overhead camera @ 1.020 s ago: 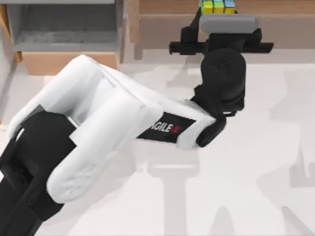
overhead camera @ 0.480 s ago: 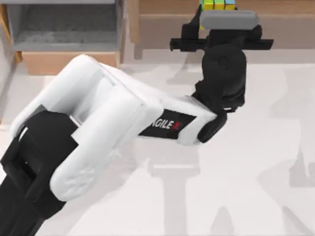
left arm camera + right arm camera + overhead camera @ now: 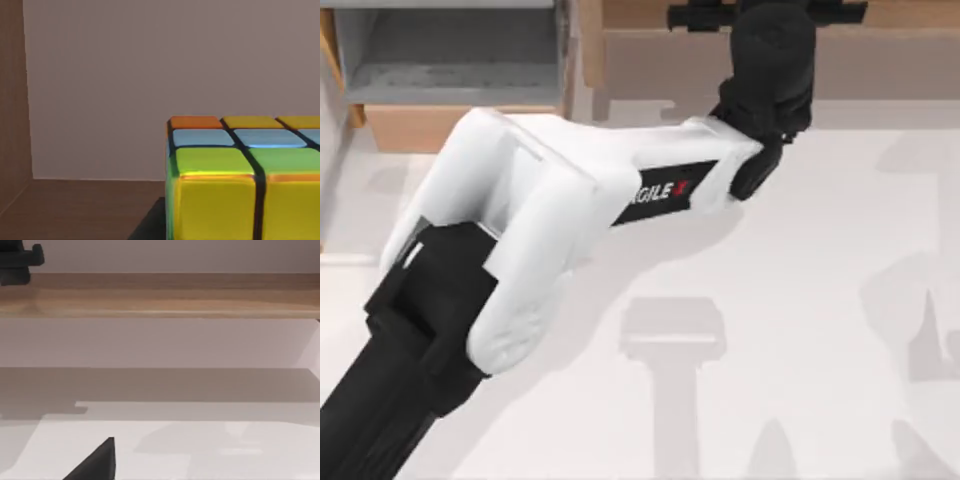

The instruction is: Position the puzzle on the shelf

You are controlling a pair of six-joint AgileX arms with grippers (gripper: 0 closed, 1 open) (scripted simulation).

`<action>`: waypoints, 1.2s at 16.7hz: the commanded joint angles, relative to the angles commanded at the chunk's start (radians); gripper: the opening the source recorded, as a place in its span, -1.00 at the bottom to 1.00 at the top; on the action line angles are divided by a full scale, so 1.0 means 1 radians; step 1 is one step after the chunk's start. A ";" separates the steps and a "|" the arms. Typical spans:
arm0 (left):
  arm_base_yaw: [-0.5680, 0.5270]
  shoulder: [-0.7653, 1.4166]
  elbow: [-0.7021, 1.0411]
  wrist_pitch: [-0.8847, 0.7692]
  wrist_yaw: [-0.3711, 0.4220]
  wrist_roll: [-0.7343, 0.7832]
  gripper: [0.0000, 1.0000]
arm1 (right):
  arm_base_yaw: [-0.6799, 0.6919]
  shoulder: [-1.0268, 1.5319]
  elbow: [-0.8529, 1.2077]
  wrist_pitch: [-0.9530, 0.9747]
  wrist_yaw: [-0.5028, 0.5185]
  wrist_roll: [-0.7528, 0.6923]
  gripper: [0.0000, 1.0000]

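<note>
**Top view.** The left arm (image 3: 540,200) stretches across the table (image 3: 800,300) toward the far side. Its wrist is over the front of the shelf (image 3: 660,60), and the left gripper (image 3: 765,12) is at the frame's upper margin, above the plank top. The grey-lined box (image 3: 450,60) stands to the left of the shelf, apart from the arm's reach.

**Left wrist view.** The puzzle (image 3: 245,185) sits very close to the lens, with yellow faces toward the camera and green, blue and orange squares above. Around it are the shelf's brown floor (image 3: 75,205), a pale back wall and a wooden side wall, so the puzzle is inside the recess. A dark shadow lies at its base. I cannot tell whether it rests on the floor or hangs just above it. Nor can I tell whether the left gripper is clamped on the puzzle or has let it go.

**Right wrist view.** The right arm is idle and looks across the table at the shelf's plank edge (image 3: 160,295). A dark wedge, probably part of the right gripper (image 3: 97,462), shows low in the frame; whether it is spread or closed I cannot tell.

**Judgement.** The step in hand is placement, and the carry looks nearly done. The next move calls for confirming that the puzzle is seated on the shelf floor, letting go of it, then pulling straight back out of the recess without knocking the puzzle or catching the plank.
</note>
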 joint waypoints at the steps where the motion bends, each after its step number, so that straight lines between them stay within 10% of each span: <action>1: 0.011 0.021 0.035 -0.026 0.010 -0.004 -1.00 | 0.000 0.000 0.000 0.000 0.000 0.000 1.00; 7: 0.025 0.045 0.075 -0.061 0.023 -0.009 -1.00 | 0.000 0.000 0.000 0.000 0.000 0.000 1.00; 20: 0.025 0.045 0.075 -0.061 0.023 -0.009 0.96 | 0.000 0.000 0.000 0.000 0.000 0.000 1.00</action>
